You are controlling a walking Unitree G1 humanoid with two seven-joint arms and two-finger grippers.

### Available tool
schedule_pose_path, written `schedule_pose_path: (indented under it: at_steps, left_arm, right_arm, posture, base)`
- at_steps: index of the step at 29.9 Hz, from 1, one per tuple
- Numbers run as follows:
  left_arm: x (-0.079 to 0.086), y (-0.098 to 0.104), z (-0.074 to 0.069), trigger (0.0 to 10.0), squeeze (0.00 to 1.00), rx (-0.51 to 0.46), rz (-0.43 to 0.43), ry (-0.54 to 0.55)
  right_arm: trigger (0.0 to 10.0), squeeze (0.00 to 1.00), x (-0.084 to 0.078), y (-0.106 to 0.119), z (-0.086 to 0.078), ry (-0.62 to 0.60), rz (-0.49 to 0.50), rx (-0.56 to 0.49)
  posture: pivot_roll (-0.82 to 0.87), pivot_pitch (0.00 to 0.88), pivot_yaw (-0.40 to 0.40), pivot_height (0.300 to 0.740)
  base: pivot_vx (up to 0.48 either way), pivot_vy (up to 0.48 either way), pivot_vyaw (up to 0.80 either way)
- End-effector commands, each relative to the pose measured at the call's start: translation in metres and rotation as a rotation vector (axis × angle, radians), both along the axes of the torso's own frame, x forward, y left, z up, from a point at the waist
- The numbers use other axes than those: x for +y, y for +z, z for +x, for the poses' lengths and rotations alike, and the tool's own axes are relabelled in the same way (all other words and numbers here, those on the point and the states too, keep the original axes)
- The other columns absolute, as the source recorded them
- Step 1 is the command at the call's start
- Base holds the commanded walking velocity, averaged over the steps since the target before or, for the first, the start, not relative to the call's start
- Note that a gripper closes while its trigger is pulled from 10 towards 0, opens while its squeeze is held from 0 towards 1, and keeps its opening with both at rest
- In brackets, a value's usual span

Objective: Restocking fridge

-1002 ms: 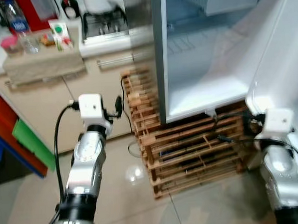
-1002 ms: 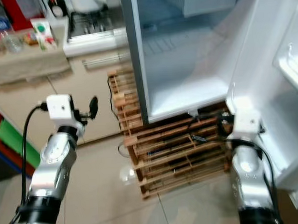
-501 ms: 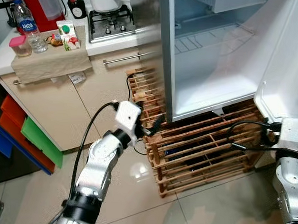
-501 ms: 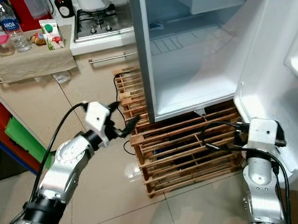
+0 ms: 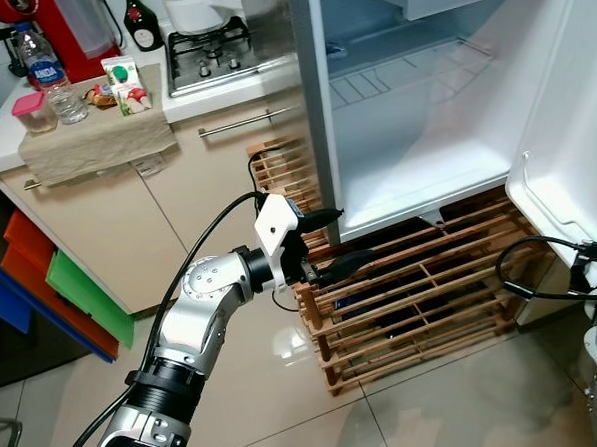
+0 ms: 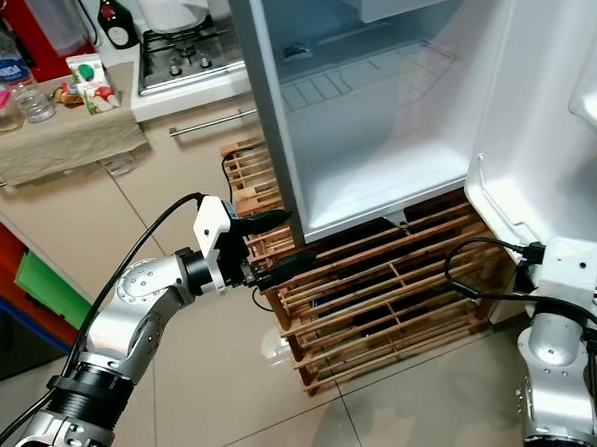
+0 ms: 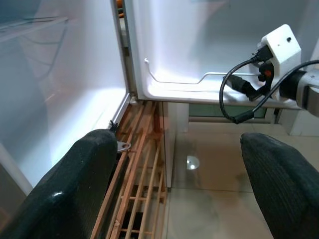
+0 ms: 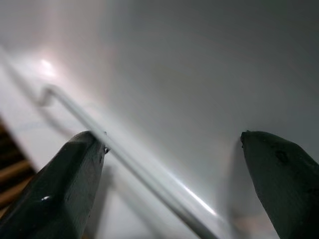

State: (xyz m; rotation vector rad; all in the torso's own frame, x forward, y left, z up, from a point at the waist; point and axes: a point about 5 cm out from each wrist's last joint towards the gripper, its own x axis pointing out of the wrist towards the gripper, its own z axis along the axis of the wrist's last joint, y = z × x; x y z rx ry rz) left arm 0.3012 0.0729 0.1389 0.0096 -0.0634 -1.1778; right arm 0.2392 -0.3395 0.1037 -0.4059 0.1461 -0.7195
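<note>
The fridge [image 5: 414,127] stood open on a wooden pallet [image 5: 423,297]; the left gripper [image 5: 332,244], fingers spread and holding nothing, hung just below the fridge's front corner; its wrist view looked along the fridge's base to the door [image 7: 199,50]; the right gripper [image 8: 169,164], likewise parted, faced the door's rail [image 8: 124,159].

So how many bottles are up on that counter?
2. A clear water bottle stands at the counter's left end by the cloth, and a dark bottle stands farther back beside the stove. Others may be hidden.
</note>
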Motion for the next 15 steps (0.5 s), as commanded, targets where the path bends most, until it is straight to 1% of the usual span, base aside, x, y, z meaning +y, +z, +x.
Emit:
schedule_pose_path:
  at_steps: [1,2,3,4,5,6,7,8,9,10,11,12,13,15]
  left_arm:
    - [0.006,0.004,0.002,10.0,0.00,-0.013,0.005,0.007]
    - [0.006,0.004,0.002,10.0,0.00,-0.011,0.003,0.008]
    - [0.006,0.004,0.002,10.0,0.00,-0.011,0.003,0.008]
    - [0.006,0.003,0.002,10.0,0.00,-0.013,0.000,0.020]
    - [0.006,0.003,0.003,10.0,0.00,-0.018,-0.011,0.060]
    - [0.006,0.003,0.003,10.0,0.00,-0.018,-0.011,0.060]
    - [0.007,0.003,0.005,10.0,0.00,-0.014,-0.029,0.102]
    - [0.007,0.003,0.005,10.0,0.00,-0.014,-0.029,0.102]
    - [0.007,0.004,0.007,10.0,0.00,-0.002,-0.054,0.141]
    - [0.007,0.004,0.007,10.0,0.00,-0.002,-0.054,0.141]
    - [0.008,0.003,0.007,10.0,0.00,0.017,-0.086,0.194]
    - [0.007,0.002,0.007,10.0,0.00,0.029,-0.098,0.211]
    - [0.007,0.002,0.007,10.0,0.00,0.029,-0.098,0.211]
    - [0.006,-0.001,0.005,10.0,0.00,0.036,-0.105,0.231]
  right_arm:
    - [10.0,0.00,-0.025,0.012,-0.006,-0.096,-0.040,-0.026]
    - [10.0,0.00,-0.029,0.015,-0.006,-0.107,-0.048,-0.029]
    - [10.0,0.00,-0.029,0.015,-0.006,-0.107,-0.048,-0.029]
    - [10.0,0.00,-0.031,0.020,-0.005,-0.098,-0.056,-0.038]
    - [10.0,0.00,-0.025,0.025,0.002,-0.047,-0.058,-0.054]
    - [10.0,0.00,-0.025,0.025,0.002,-0.047,-0.058,-0.054]
    - [10.0,0.00,-0.015,0.026,0.008,0.002,-0.034,-0.082]
    - [10.0,0.00,-0.015,0.026,0.008,0.002,-0.034,-0.082]
    - [10.0,0.00,0.002,0.027,0.015,0.064,0.002,-0.126]
    - [10.0,0.00,0.002,0.027,0.015,0.064,0.002,-0.126]
    - [10.0,0.00,0.030,0.030,0.023,0.179,0.041,-0.191]
    - [10.0,0.00,0.044,0.032,0.026,0.235,0.060,-0.222]
    - [10.0,0.00,0.044,0.032,0.026,0.235,0.060,-0.222]
    - [10.0,0.00,0.069,0.033,0.030,0.322,0.097,-0.253]
  posture:
    - [-0.16,0.000,0.157,0.740]
    - [-0.16,0.000,0.154,0.740]
    - [-0.16,0.000,0.154,0.740]
    - [-0.16,0.000,0.152,0.740]
    - [-0.16,0.000,0.150,0.740]
    - [-0.16,0.000,0.150,0.740]
    - [-0.16,0.000,0.150,0.740]
    - [-0.16,0.000,0.150,0.740]
    - [-0.16,0.000,0.149,0.740]
    - [-0.16,0.000,0.149,0.740]
    - [-0.16,0.000,0.149,0.740]
    - [-0.16,0.000,0.148,0.740]
    - [-0.16,0.000,0.148,0.740]
    - [-0.15,0.000,0.143,0.740]
  base:
    - [0.000,0.000,0.00]
    - [0.000,0.000,0.00]
    - [0.000,0.000,0.00]
    - [0.000,0.000,0.00]
    - [0.000,0.000,0.00]
    - [0.000,0.000,0.00]
    - [0.000,0.000,0.00]
    - [0.000,0.000,0.00]
    - [0.000,0.000,0.00]
    - [0.000,0.000,0.00]
    - [0.000,0.000,0.00]
    - [0.000,0.000,0.00]
    - [0.000,0.000,0.00]
    - [0.000,0.000,0.00]
